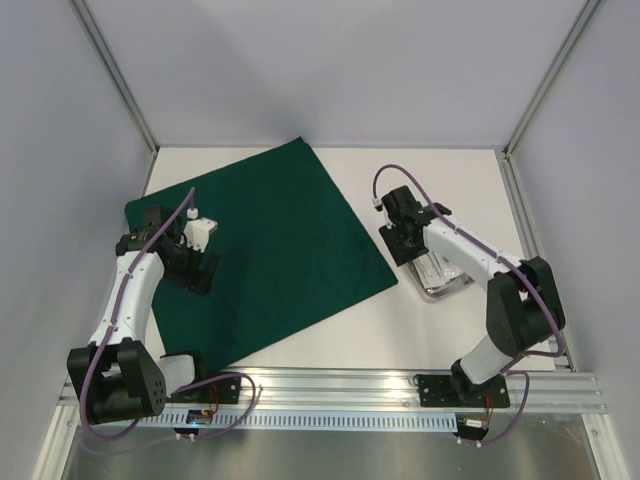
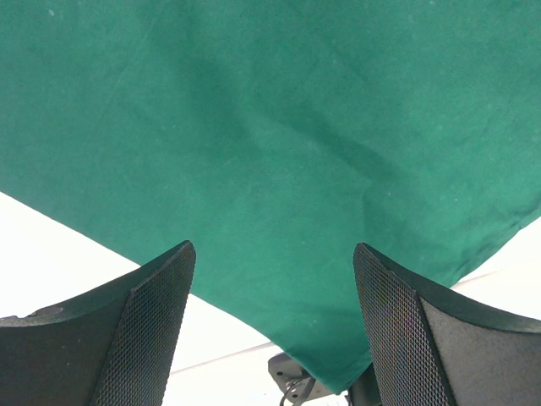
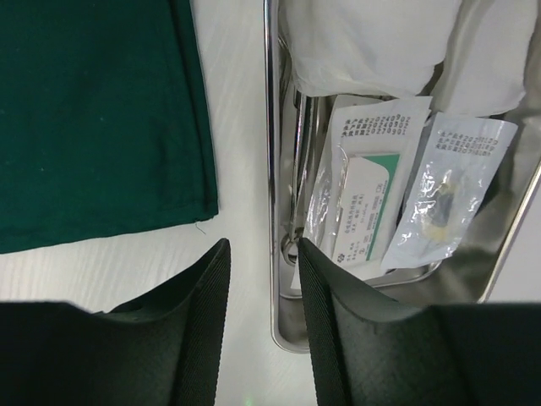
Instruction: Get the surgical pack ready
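Observation:
The dark green cloth (image 1: 270,250) (image 2: 270,127) (image 3: 93,110) lies flat as a diamond on the white table. My left gripper (image 1: 200,268) (image 2: 272,249) hovers over its left part, open and empty. A small steel tray (image 1: 445,285) sits just right of the cloth. It holds white gauze (image 3: 372,42), two clear pouches (image 3: 363,194) (image 3: 448,186) and metal instruments (image 3: 300,152). My right gripper (image 1: 405,245) (image 3: 264,245) is closing and straddles the tray's left rim (image 3: 270,127): one finger is over the table, the other inside the tray. Gaps show on both sides of the rim.
An aluminium rail (image 1: 400,395) with both arm bases runs along the near edge. Grey walls and frame posts (image 1: 120,80) close in the table on three sides. A strip of bare white table (image 3: 237,127) separates cloth and tray.

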### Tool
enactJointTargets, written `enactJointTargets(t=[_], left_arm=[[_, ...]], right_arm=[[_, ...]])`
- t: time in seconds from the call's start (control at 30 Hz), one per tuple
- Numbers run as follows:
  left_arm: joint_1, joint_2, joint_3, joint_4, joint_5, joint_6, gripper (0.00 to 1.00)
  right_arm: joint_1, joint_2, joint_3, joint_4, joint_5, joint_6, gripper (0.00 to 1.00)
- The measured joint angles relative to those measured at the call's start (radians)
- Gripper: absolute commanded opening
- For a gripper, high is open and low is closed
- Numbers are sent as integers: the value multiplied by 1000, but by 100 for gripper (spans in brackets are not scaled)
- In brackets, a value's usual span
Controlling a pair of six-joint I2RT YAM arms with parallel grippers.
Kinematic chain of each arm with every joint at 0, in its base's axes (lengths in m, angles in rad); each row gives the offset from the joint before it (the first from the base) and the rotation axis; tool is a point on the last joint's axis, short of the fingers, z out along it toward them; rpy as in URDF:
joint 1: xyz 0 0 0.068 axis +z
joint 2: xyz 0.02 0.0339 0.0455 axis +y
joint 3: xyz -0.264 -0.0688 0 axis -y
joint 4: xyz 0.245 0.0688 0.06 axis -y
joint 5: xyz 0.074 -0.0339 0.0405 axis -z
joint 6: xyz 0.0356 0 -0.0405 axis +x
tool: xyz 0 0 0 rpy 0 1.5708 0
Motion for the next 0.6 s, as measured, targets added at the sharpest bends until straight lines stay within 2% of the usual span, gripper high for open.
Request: enactJointTargets(t=[0.13,0.6], left_arm=[[0,0,0,-2,0,1,85],[0,0,0,-5,0,2,84]], right_arm=[[-5,53,-1,29,-18,6,33],[-5,134,-3,52,24,6,25]])
